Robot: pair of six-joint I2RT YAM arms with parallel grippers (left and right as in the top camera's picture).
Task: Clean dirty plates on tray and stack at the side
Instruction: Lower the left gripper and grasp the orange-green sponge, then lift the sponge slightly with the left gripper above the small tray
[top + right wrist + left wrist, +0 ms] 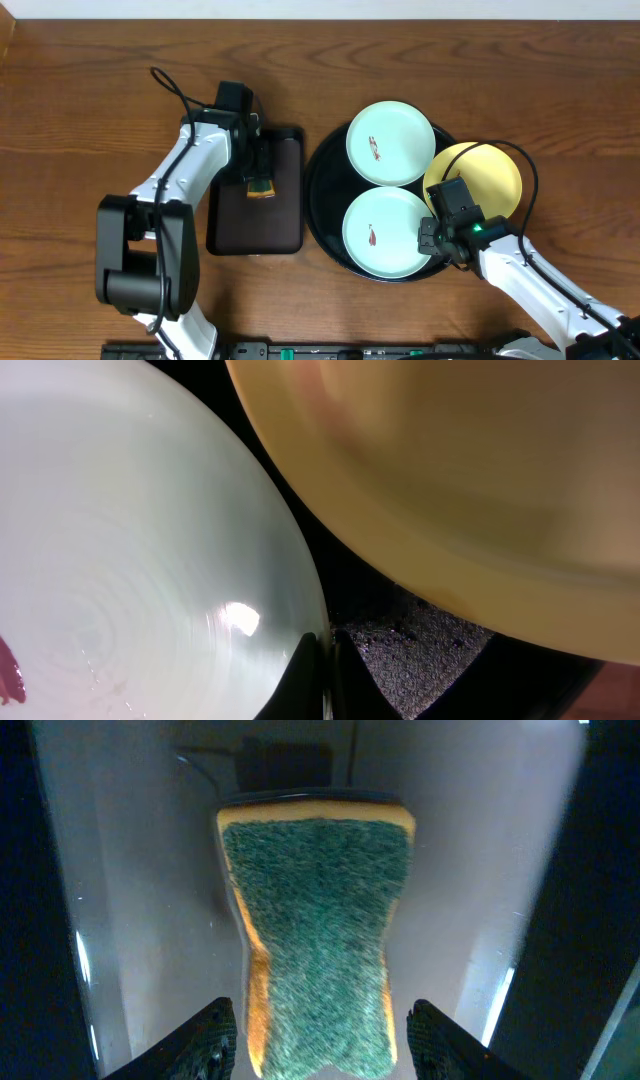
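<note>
The round black tray (322, 172) holds two mint-blue plates and a yellow plate (490, 175). The far mint plate (390, 143) and the near mint plate (385, 233) each have a brown-red smear. My right gripper (325, 660) is shut on the right rim of the near mint plate (130, 560); the yellow plate (450, 470) lies just beyond. My left gripper (320, 1040) is open, its fingers on either side of a green-topped yellow sponge (318, 940), which lies on the small rectangular tray (255, 215).
The rectangular black tray sits left of the round tray on the brown wooden table (90, 110). A cable loops over the left arm and another curves over the yellow plate.
</note>
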